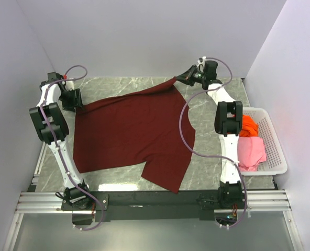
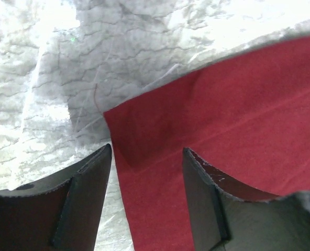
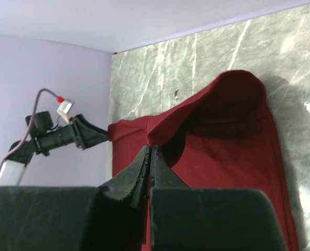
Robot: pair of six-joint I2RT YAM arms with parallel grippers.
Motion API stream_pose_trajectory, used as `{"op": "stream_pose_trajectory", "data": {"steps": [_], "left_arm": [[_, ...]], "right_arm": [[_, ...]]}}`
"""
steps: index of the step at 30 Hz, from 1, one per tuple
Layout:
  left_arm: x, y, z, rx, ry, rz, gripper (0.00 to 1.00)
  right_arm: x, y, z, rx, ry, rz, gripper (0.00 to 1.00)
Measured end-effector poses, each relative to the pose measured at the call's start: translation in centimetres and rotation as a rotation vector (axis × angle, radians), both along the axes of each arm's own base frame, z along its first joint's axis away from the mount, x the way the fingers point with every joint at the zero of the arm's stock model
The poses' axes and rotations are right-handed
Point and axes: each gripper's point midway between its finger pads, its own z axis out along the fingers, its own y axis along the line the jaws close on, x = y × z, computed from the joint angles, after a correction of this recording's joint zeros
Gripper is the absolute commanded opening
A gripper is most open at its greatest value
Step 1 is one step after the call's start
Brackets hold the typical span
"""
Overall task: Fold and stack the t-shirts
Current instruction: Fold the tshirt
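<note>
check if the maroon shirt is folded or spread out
Spread out, not folded: the maroon t-shirt lies flat across the table, only its far corner pinched and lifted by the right gripper.

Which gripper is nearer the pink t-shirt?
Right. The right gripper is up-table from the pink t-shirt; the left gripper is across the maroon t-shirt, at its left edge.

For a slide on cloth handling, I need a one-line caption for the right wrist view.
Right gripper shut on a raised edge of the maroon t-shirt, which drapes down onto the marbled table.
</note>
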Motion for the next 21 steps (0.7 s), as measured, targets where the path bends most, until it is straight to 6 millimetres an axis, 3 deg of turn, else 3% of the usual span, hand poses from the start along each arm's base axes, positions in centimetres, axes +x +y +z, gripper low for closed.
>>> {"op": "stream_pose_trajectory", "data": {"steps": [6,9,10,12,17,21], "left_arm": [[0.1,-0.2,0.0,-0.017,0.001,0.023,0.55],[0.2,-0.8,0.2,-0.050,-0.008,0.017,0.47],[0.3,-1.0,0.3,-0.062,-0.010,0.016,0.38],[0.3,-1.2,0.3,-0.076,-0.011,0.020,0.33],[0.4,-1.1,0.4,-0.086,-0.022,0.017,0.03],[-0.7,-1.0,0.5,-0.068,-0.040,-0.017,0.00]], "right_arm": [[-1.1,-0.1,2.0,0.003,-0.019,0.028,0.00],[-1.4,0.0,2.7,0.000,-0.035,0.046,0.00],[-1.5,0.0,2.8,-0.001,-0.037,0.055,0.00],[-1.8,0.1,2.7,-0.005,-0.027,0.065,0.00],[-2.5,-0.3,1.8,-0.023,0.002,0.090,0.00],[-3.4,-1.0,0.9,-0.056,0.037,0.104,0.00]]}}
